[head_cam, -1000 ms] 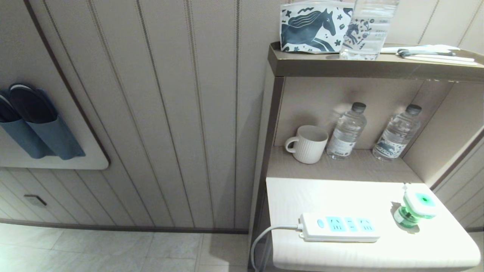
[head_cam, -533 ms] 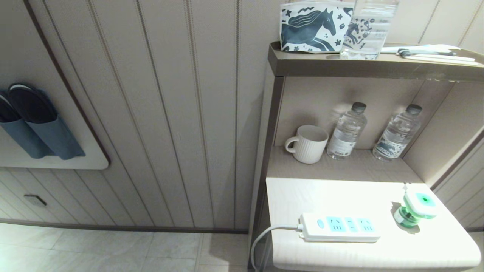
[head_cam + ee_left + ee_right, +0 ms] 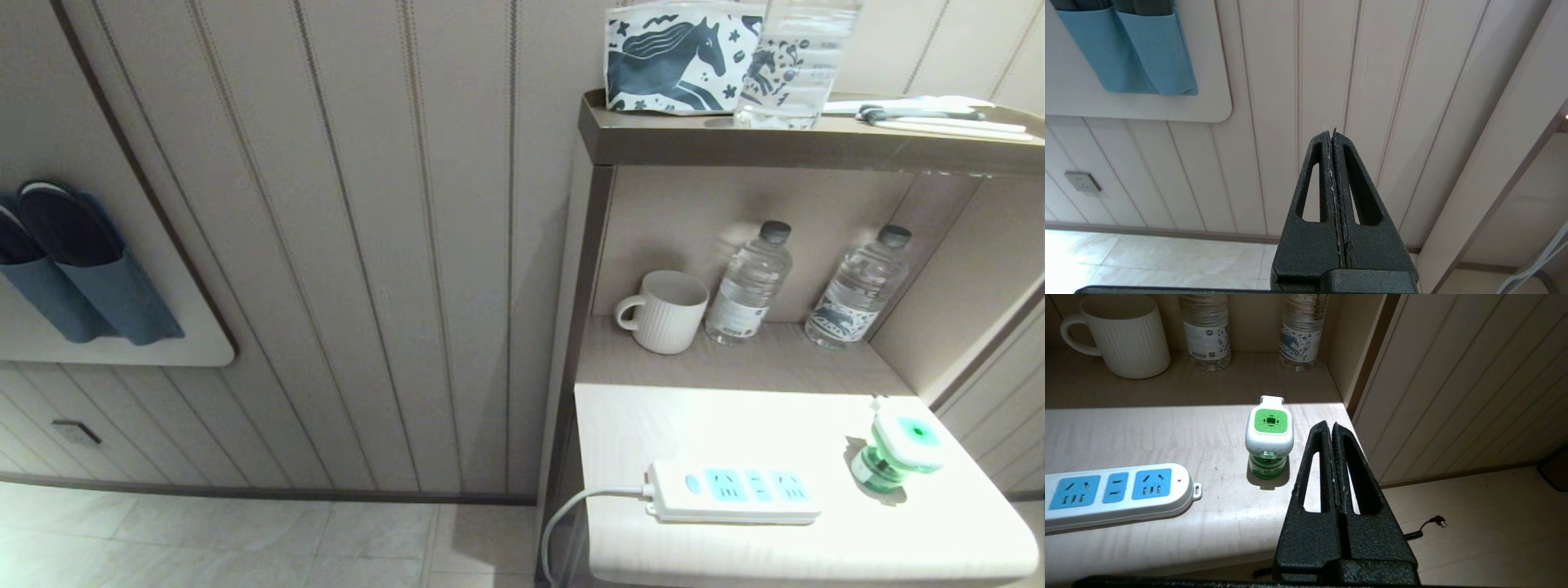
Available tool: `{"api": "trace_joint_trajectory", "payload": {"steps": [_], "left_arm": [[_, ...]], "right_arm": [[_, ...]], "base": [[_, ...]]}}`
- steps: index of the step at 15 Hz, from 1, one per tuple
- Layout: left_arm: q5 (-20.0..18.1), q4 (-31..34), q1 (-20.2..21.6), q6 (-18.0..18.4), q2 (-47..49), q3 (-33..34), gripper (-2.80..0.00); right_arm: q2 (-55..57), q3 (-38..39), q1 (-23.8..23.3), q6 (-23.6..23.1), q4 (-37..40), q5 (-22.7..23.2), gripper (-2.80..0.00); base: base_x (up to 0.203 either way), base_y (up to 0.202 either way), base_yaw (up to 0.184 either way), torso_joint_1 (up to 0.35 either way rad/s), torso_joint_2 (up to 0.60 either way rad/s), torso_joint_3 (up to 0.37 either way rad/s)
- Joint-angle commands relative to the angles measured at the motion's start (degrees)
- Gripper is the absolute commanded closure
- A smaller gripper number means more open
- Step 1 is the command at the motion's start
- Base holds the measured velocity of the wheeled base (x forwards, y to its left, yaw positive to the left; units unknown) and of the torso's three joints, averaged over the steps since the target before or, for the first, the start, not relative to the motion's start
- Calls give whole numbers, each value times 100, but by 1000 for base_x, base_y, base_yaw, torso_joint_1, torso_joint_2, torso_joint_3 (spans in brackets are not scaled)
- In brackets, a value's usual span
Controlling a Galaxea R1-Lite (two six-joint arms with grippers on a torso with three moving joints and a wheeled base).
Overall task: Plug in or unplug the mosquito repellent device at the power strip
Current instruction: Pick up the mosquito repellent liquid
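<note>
The mosquito repellent device (image 3: 896,452) stands upright and unplugged on the light wooden tabletop (image 3: 735,425), right of the power strip (image 3: 735,491). Its white head with the green centre (image 3: 1269,428) tops a green bottle. The white power strip (image 3: 1118,494) lies flat with its blue socket panels up, cord trailing off the left edge. My right gripper (image 3: 1331,425) is shut and empty, hovering near the table's right edge just beside the device, apart from it. My left gripper (image 3: 1330,131) is shut and empty, facing the panelled wall. Neither arm shows in the head view.
A white ribbed mug (image 3: 663,311) and two clear water bottles (image 3: 748,282) (image 3: 857,287) stand in the niche behind. A horse-print pouch (image 3: 673,57) and another bottle sit on the upper shelf (image 3: 816,143). A panelled wall (image 3: 1453,375) rises close to the table's right.
</note>
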Motion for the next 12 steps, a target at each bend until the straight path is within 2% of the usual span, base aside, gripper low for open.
{"api": "trace_joint_trajectory", "payload": {"steps": [1,7,8,11,12], "left_arm": [[1,-8,0,-2,6,0,0],[1,-8,0,-2,6,0,0],[1,-8,0,-2,6,0,0],[1,-8,0,-2,6,0,0],[1,-8,0,-2,6,0,0]], "right_arm": [[97,85,35,-16,-5,-17,0],[106,50,61,-7,4,27,0],[35,14,148,-7,171,61,0],[-680,-297,805,0,1262,109,0],[-720,-328,844,2,1331,106,0]], "base": [[0,0,0,0,0,0],[0,0,0,0,0,0],[0,0,0,0,0,0],[0,0,0,0,0,0],[0,0,0,0,0,0]]}}
